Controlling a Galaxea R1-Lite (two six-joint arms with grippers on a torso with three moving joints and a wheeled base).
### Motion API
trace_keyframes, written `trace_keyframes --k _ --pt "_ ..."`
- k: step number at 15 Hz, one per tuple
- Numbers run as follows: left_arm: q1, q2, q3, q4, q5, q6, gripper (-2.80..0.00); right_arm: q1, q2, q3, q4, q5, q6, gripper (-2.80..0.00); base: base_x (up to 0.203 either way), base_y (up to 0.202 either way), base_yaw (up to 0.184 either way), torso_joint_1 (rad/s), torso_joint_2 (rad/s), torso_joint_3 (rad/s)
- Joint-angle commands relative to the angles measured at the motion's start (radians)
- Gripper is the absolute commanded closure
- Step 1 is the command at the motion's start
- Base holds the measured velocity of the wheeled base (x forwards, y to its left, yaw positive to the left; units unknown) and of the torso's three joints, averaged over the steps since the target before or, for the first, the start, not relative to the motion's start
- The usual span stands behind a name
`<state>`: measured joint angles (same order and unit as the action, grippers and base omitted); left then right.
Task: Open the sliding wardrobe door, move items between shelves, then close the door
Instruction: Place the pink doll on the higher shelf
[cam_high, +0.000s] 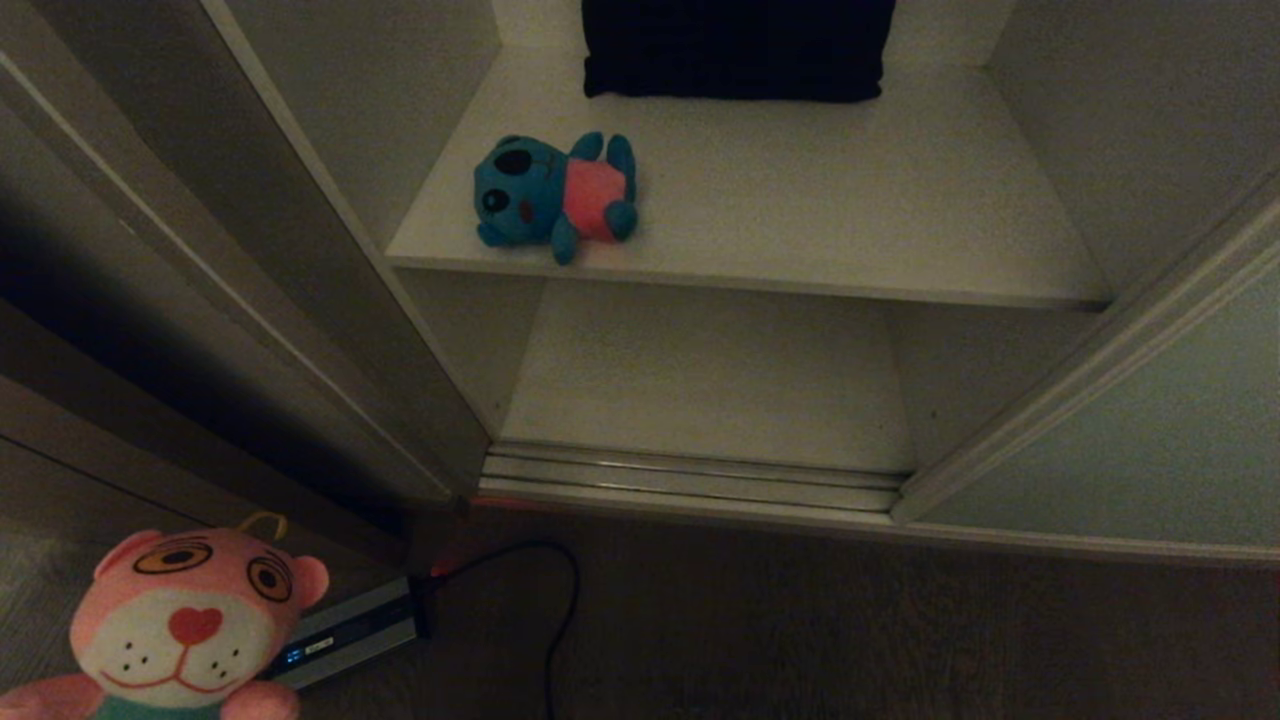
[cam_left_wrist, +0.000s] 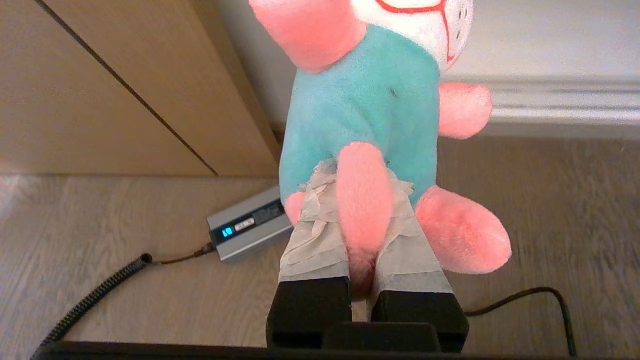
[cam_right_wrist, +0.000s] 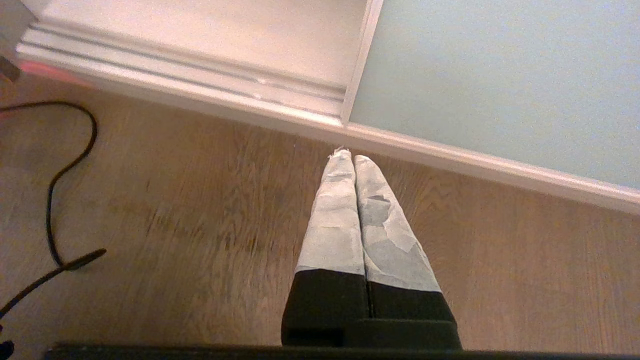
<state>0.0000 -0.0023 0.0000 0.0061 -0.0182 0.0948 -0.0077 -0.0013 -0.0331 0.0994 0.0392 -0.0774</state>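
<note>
Nearest to you, the left gripper (cam_left_wrist: 357, 210) is clenched on the pink plush toy (cam_left_wrist: 370, 115), its taped fingers (cam_left_wrist: 312, 245) pinching one pink leg so that the toy stands up off the floor, teal shirt toward the wrist camera. From the head view you see that toy's white face and red heart nose at the near left corner (cam_high: 185, 630). Just behind it on the wooden floor (cam_right_wrist: 200, 220) lies a small grey box with a blue lit display (cam_left_wrist: 247, 230), a black cable (cam_high: 560, 610) running from it.

On your right, the right gripper (cam_right_wrist: 350, 160) hangs over bare floor with its taped fingers (cam_right_wrist: 335, 220) pressed together, grasping nothing. Its tips point at the spot where the door frame meets the ribbed floor track (cam_right_wrist: 200, 70).

Farther off, the sliding wardrobe door (cam_high: 1170, 420) stands pushed to the right, its grey-green panel covering the right side and leaving the middle bay open. To the left, a brown side panel (cam_left_wrist: 100, 90) flanks the opening.

Inside the bay, the lower shelf (cam_high: 700, 380) sits just beyond the track. Above and beyond it, the upper shelf (cam_high: 850, 220) carries the teal-blue plush toy (cam_high: 555, 195), lying on its side near the front left edge, head to the left. At the far back of that shelf rests a dark cushion, well apart from the toy.
</note>
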Motion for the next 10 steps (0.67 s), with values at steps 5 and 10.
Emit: trace_keyframes --k 5,10 --pt "0.000 0.002 0.000 0.000 0.000 0.003 0.00 0.000 -0.002 -0.001 0.000 0.001 -0.001 0.00 0.000 0.000 0.000 0.000 0.00 0.172" --pt "0.000 0.002 0.000 0.002 0.000 0.008 0.00 0.000 -0.001 0.000 0.000 0.001 -0.001 0.00 0.000 0.000 0.000 0.000 0.00 0.000"
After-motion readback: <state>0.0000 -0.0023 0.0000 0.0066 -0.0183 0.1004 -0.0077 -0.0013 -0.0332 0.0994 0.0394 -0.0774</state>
